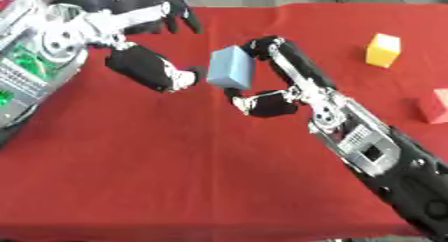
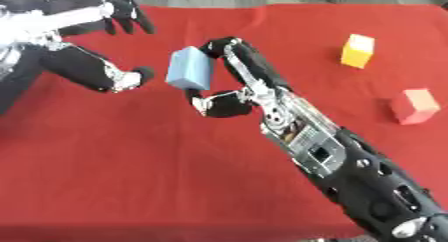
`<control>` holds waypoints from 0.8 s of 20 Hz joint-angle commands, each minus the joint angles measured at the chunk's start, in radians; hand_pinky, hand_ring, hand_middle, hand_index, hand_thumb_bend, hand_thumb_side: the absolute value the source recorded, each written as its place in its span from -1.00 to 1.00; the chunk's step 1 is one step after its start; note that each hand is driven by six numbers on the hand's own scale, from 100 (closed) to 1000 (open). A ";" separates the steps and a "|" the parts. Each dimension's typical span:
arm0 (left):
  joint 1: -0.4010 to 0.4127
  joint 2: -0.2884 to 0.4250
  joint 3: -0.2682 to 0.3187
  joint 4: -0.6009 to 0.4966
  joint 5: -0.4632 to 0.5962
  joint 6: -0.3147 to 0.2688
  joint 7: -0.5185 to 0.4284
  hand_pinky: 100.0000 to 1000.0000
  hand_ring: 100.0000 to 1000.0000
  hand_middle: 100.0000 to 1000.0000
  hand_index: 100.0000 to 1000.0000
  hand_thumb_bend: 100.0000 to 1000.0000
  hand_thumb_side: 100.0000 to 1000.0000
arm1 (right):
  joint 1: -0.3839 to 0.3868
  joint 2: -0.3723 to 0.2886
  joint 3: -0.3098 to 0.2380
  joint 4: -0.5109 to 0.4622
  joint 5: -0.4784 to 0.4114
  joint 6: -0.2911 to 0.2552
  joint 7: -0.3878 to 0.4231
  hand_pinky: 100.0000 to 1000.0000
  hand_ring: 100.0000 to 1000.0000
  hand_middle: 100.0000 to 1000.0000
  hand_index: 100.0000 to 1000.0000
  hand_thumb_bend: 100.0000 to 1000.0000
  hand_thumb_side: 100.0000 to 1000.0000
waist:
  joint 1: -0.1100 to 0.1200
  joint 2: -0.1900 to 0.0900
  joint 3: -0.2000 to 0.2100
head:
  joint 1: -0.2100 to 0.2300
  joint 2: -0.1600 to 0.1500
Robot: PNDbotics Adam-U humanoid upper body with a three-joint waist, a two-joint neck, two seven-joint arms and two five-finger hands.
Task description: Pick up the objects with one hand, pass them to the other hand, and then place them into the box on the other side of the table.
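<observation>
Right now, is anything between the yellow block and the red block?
No. In the right eye view, only bare red cloth lies between the yellow block and the red block.

A light blue block is up off the red surface, held on its side in the right hand. A yellow block sits at two o'clock. A pink-red block sits at three o'clock.
</observation>
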 commanded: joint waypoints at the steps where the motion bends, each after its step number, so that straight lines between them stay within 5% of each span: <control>1: -0.027 0.001 0.002 0.016 -0.035 -0.023 -0.036 0.54 0.60 0.63 0.68 -0.41 -0.24 | -0.020 -0.002 0.001 -0.026 0.002 0.002 0.002 0.58 0.51 -0.17 0.10 -1.00 -1.00 | 0.003 -0.025 0.000 | -0.002 0.004; 7: -0.035 -0.018 -0.010 0.031 -0.130 -0.065 -0.032 0.58 0.62 0.63 0.73 -0.18 -0.51 | -0.025 -0.001 0.014 -0.047 0.003 0.000 0.027 0.59 0.51 -0.16 0.10 -1.00 -1.00 | 0.003 -0.024 0.000 | -0.001 -0.006; 16: -0.030 -0.040 -0.032 0.028 -0.181 -0.080 0.024 0.57 0.61 0.64 0.74 -0.23 -0.73 | -0.026 0.002 0.032 -0.061 0.006 -0.010 0.058 0.59 0.51 -0.16 0.10 -1.00 -1.00 | 0.002 -0.021 -0.002 | 0.004 -0.014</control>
